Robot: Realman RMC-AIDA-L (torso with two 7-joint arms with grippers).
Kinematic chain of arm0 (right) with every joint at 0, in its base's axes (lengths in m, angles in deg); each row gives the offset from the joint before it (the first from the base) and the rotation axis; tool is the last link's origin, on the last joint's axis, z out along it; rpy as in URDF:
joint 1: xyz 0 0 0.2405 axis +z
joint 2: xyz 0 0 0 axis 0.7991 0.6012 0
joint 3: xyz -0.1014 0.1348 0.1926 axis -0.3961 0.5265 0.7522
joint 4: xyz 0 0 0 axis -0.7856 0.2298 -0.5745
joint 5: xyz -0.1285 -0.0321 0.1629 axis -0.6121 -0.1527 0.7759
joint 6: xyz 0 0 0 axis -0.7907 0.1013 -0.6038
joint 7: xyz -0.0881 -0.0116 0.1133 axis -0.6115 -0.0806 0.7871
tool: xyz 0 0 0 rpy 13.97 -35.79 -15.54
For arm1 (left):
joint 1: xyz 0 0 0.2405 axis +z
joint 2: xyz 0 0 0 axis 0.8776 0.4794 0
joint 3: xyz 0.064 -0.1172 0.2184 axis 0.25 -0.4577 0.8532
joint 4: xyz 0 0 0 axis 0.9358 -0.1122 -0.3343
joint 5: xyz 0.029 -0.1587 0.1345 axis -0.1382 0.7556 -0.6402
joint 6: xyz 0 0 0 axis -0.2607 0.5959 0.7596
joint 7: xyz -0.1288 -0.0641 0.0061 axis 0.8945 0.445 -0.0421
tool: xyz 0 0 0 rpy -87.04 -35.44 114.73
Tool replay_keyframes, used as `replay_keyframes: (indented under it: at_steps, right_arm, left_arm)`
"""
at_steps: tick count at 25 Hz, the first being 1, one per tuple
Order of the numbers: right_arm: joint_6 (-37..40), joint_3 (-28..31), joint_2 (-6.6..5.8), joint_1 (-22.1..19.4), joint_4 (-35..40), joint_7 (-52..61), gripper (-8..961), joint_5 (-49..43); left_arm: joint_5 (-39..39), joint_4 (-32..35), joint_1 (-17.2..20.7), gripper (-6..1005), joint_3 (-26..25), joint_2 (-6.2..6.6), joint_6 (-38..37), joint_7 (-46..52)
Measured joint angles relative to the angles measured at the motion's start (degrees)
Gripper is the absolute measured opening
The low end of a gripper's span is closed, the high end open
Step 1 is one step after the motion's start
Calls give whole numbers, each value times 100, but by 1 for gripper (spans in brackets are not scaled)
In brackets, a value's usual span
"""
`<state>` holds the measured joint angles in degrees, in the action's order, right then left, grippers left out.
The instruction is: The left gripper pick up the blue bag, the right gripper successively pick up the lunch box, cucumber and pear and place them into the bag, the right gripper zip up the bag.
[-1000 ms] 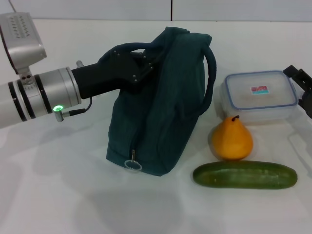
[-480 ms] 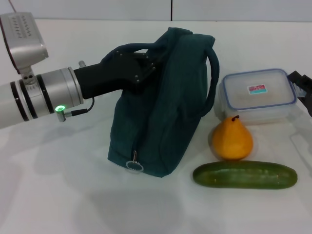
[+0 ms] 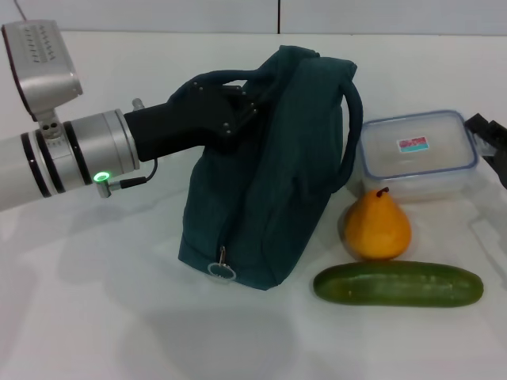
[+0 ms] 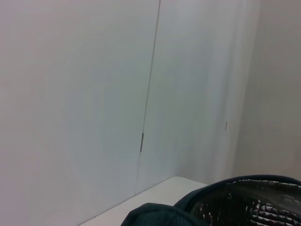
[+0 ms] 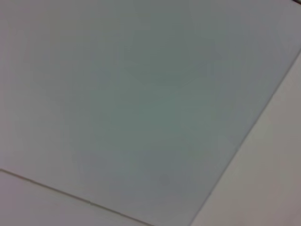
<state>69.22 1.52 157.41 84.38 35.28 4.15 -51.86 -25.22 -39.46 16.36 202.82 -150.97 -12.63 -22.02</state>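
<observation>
Black left gripper (image 3: pixel 242 103) (reaching sideways) grips blue bag (image 3: pixel 269 198).

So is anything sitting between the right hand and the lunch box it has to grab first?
Nothing visible. The right hand sits at the table's right edge just beside the lunch box, with no object between them. The pear and cucumber lie nearer the camera, off that path.
</observation>
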Motion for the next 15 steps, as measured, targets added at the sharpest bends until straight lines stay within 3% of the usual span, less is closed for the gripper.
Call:
replay_keyframes:
  at_steps: [8, 15]
  right_arm:
    - [175, 46, 0, 24, -49, -234, 274, 0]
    - [-58, 37, 0, 66, -58, -167, 150, -95]
  left_arm:
    - [2, -2, 0, 47, 0, -8, 0, -9]
    - [2, 8, 0, 47, 0, -9, 0, -10]
